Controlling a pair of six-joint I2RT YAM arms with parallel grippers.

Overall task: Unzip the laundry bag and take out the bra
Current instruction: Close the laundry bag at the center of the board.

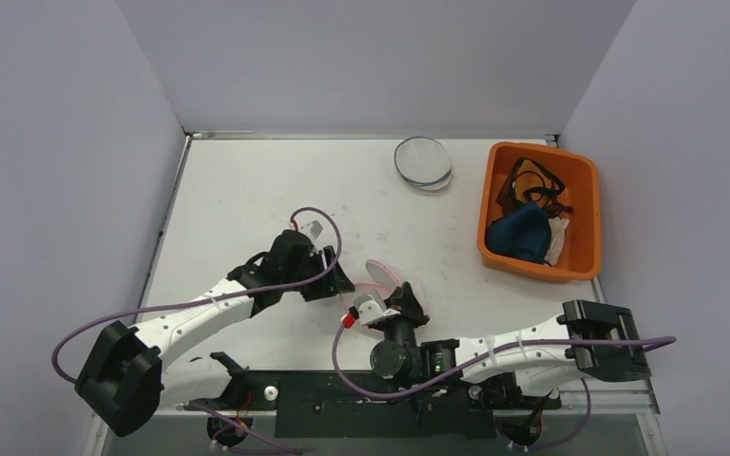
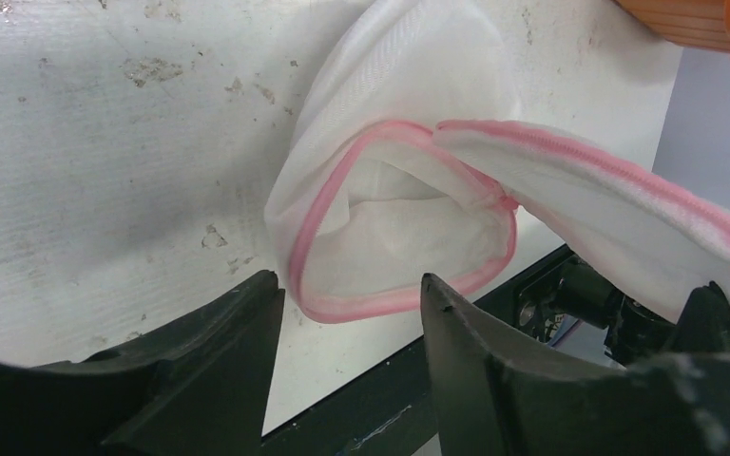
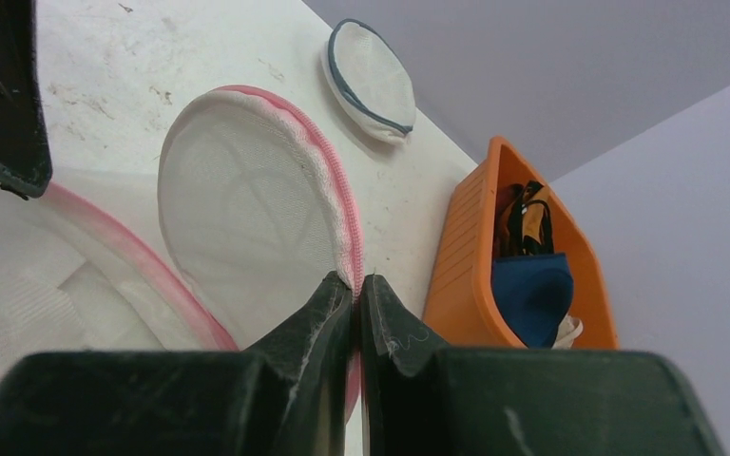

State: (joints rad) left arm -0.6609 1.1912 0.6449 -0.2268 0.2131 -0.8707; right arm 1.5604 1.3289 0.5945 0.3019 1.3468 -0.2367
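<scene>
The white mesh laundry bag with a pink zipper lies near the table's front edge, unzipped. Its round lid flap is folded up and away from the mouth. My right gripper is shut on the pink zipper edge of that flap and holds it up. Just short of the bag's pink rim, my left gripper is open with nothing between its fingers. In the top view it sits left of the bag. Inside the mouth I see only white fabric; I cannot make out a bra there.
An orange bin at the right holds blue, orange and black garments. A second round mesh bag with a blue rim lies at the back. The table's black front rail runs just below the bag. Grey walls enclose three sides.
</scene>
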